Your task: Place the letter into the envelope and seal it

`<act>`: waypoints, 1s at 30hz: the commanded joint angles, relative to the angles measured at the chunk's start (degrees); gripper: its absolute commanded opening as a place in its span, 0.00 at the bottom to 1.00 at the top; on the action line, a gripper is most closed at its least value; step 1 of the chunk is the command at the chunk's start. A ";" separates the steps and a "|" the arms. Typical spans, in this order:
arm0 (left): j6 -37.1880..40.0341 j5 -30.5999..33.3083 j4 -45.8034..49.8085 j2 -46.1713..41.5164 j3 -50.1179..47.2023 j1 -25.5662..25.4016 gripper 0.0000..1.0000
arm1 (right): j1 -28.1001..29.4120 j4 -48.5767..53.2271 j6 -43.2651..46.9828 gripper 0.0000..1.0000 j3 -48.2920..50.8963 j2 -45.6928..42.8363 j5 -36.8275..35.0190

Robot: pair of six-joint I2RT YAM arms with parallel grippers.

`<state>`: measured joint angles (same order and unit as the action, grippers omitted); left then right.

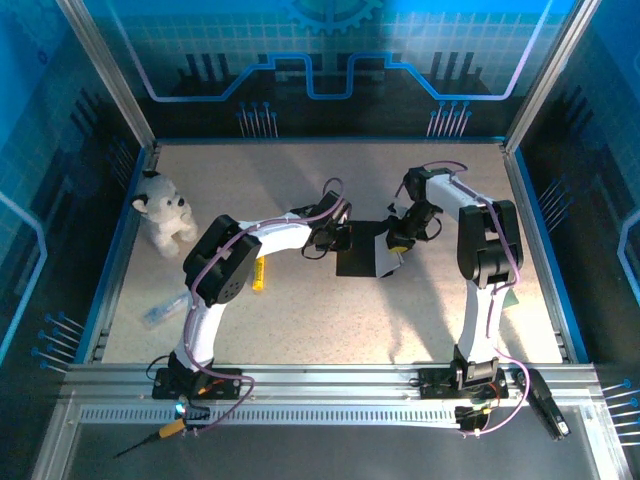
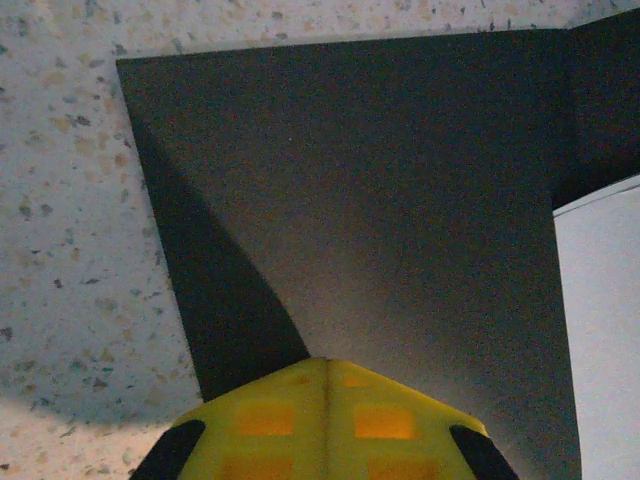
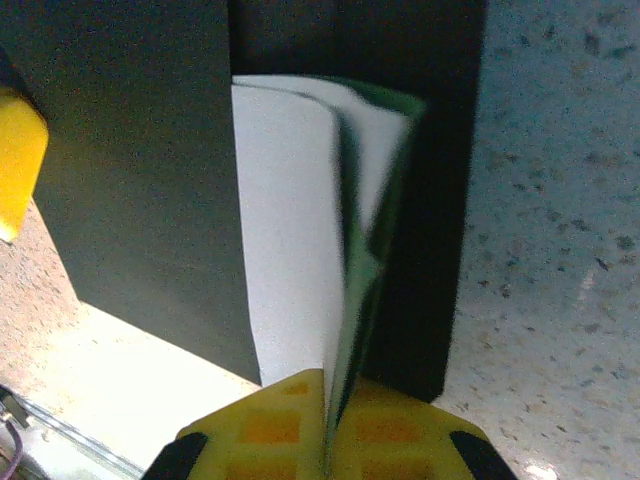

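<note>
The black envelope (image 1: 355, 262) lies flat at mid-table; in the left wrist view the envelope (image 2: 380, 200) spreads under my left gripper (image 2: 327, 364). That gripper is shut, nothing between its yellow fingers, tips over the envelope's near part. The white letter (image 3: 285, 230) with a green edge pokes out from under the envelope's black panel (image 3: 130, 170), lying over a black strip (image 3: 440, 200) on its right. My right gripper (image 3: 327, 378) is shut on the letter's folded, raised edge. From above, the left gripper (image 1: 342, 238) and right gripper (image 1: 399, 245) flank the letter (image 1: 387, 258).
A plush dog (image 1: 164, 212) sits at the table's left side. A small yellow stick (image 1: 258, 275) lies by the left arm, and a clear bluish item (image 1: 163, 313) sits near the left edge. Metal rails frame the table.
</note>
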<state>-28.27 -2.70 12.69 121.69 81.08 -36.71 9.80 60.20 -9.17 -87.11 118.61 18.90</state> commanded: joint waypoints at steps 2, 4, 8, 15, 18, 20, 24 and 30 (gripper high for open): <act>1.72 0.06 8.31 3.65 -0.71 -0.93 0.00 | 0.91 -3.15 -2.32 0.00 -0.30 -1.60 -0.64; 1.73 0.22 8.32 3.62 -0.95 -0.99 0.00 | 0.83 -4.45 -2.89 0.00 0.35 -2.87 -2.29; 1.66 0.29 8.16 3.53 -1.43 -0.99 0.00 | 0.22 -7.93 -4.74 0.00 2.24 -4.85 -2.99; 1.03 0.06 7.88 3.58 -1.50 -0.99 0.00 | 0.91 -12.13 -7.04 0.00 4.81 -4.48 -0.48; 0.57 -0.13 7.87 3.68 -1.36 -0.99 0.00 | 1.57 -13.30 -7.81 0.00 5.97 -3.74 0.92; 0.16 -0.22 7.75 3.77 -1.38 -1.08 0.00 | 1.94 -14.96 -8.46 0.00 7.30 -3.72 1.72; -0.77 -0.22 7.75 3.71 -1.72 -1.02 0.00 | 2.17 -18.35 -10.68 0.00 10.25 -4.29 3.13; -2.30 0.14 7.70 3.58 -2.35 -1.60 0.00 | 2.58 -25.26 -15.19 0.00 15.79 -7.85 2.20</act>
<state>-28.91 -2.55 12.99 121.78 81.28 -36.86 11.31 39.57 -20.93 -73.38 113.51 20.51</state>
